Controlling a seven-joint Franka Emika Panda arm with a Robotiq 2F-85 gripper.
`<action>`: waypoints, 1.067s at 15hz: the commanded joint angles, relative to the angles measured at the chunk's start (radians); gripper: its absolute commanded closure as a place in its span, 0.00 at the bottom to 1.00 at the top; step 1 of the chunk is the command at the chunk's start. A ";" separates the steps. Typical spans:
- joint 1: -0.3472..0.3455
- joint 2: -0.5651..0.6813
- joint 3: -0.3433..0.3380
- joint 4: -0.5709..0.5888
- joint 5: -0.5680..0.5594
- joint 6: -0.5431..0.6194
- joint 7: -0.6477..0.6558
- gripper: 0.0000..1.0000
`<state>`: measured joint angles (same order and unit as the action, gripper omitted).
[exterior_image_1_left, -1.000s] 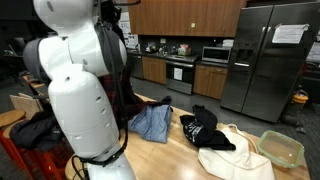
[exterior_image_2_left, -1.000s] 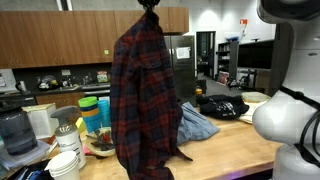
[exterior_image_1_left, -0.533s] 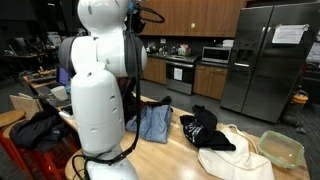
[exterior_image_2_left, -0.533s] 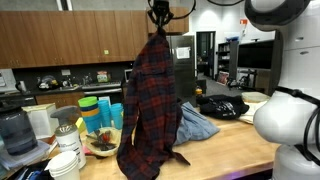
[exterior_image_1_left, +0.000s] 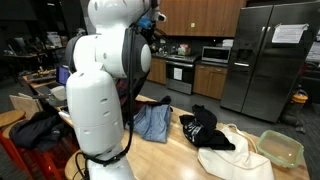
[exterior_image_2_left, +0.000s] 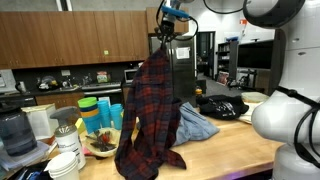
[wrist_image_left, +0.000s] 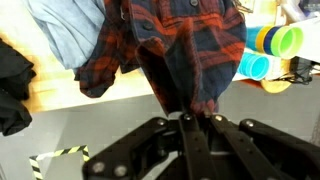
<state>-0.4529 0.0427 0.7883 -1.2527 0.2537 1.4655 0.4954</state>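
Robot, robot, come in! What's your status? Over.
Jaws shut on plaid shirt. Shirt hanging above the counter. Blue cloth lying close beside it. Over.

The shirt (exterior_image_2_left: 150, 110) hangs from the gripper (exterior_image_2_left: 163, 34), up over the table (exterior_image_2_left: 235, 143). On the table just beside it lie the jeans (exterior_image_2_left: 198, 123), and past them a heap of cloth (exterior_image_2_left: 222, 106). Stacked cups (exterior_image_2_left: 95, 113) stand on the shirt's other side. A bag (exterior_image_1_left: 238, 158) and a box (exterior_image_1_left: 281, 148) sit near the table's end, with the fridge (exterior_image_1_left: 272, 60) far behind.
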 joint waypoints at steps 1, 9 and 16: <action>-0.040 -0.101 -0.031 -0.258 0.075 0.106 -0.047 0.98; 0.316 -0.252 -0.512 -0.658 0.196 0.265 -0.132 0.98; 0.367 -0.420 -0.725 -0.844 0.200 0.315 -0.157 0.98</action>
<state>-0.1033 -0.2772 0.1348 -2.0010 0.4371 1.7442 0.3571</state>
